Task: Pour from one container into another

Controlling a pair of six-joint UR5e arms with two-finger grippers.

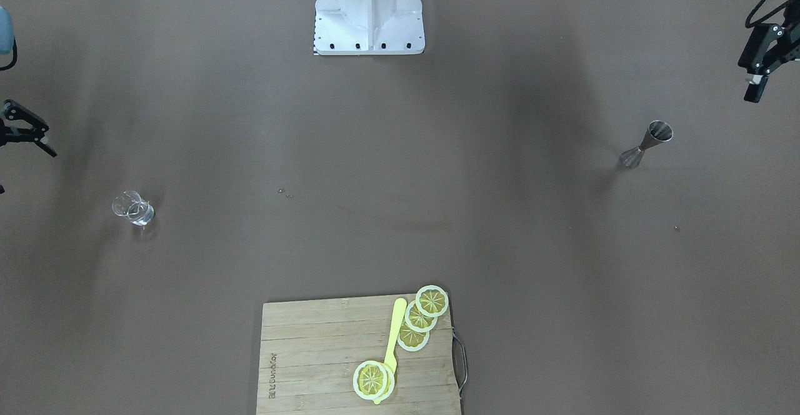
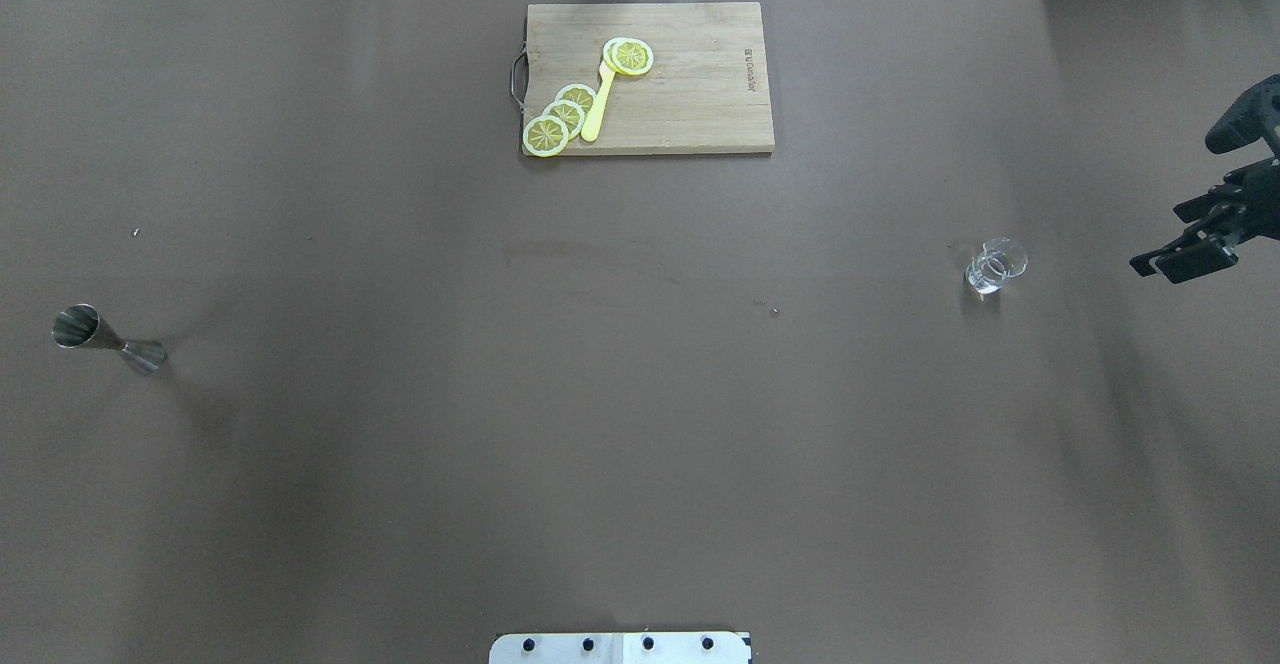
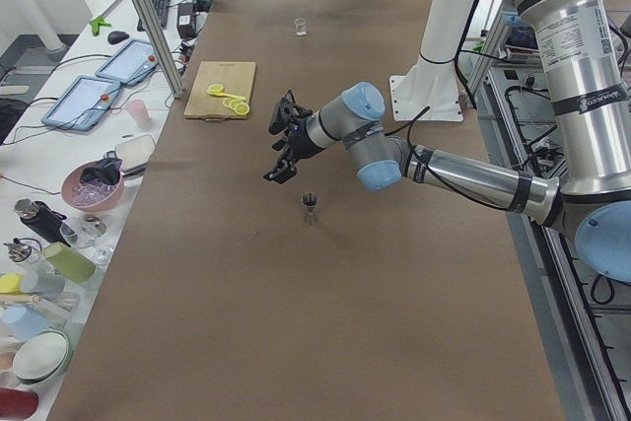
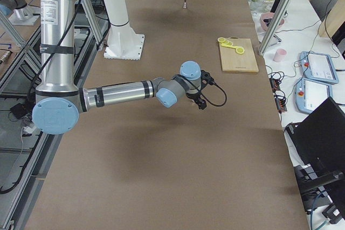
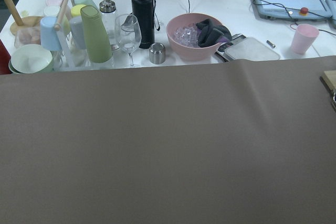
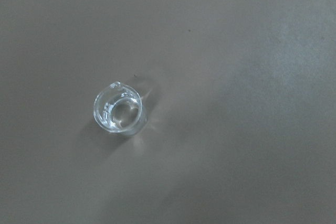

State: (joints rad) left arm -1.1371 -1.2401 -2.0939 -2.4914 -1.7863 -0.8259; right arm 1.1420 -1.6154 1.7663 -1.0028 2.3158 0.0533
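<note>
- Steel jigger (image 2: 105, 340): one. It stands upright on the robot's left half of the table (image 2: 640, 424), touching nothing. Placement suggests it is there so the left arm can take it without crossing over.
- Clear glass (image 2: 996, 266): one, small, with a pouring lip. It stands upright on the right half, well apart from the jigger. Whether it holds liquid cannot be told.
- Left gripper (image 3: 280, 141): one. It hangs in the air near the jigger, fingers parted and holding nothing.
- Right gripper (image 2: 1160, 240): one. It sits out beside the glass and clear of it, fingers spread and empty. Its wrist camera looks down into the glass mouth — judged to be a pre-grasp stance.
- Judgement: one vessel per arm, both upright to keep contents in. No pick-up has begun.
- Cutting board (image 2: 690, 94): one, at the far edge from the robot, out of the likely pouring path.
- Lemon slices (image 2: 565, 116): three overlap in a row, and a small stack by the utensil's end looks like two — five, if so.
- Yellow utensil (image 2: 598, 104): one, lying on the board.
</note>
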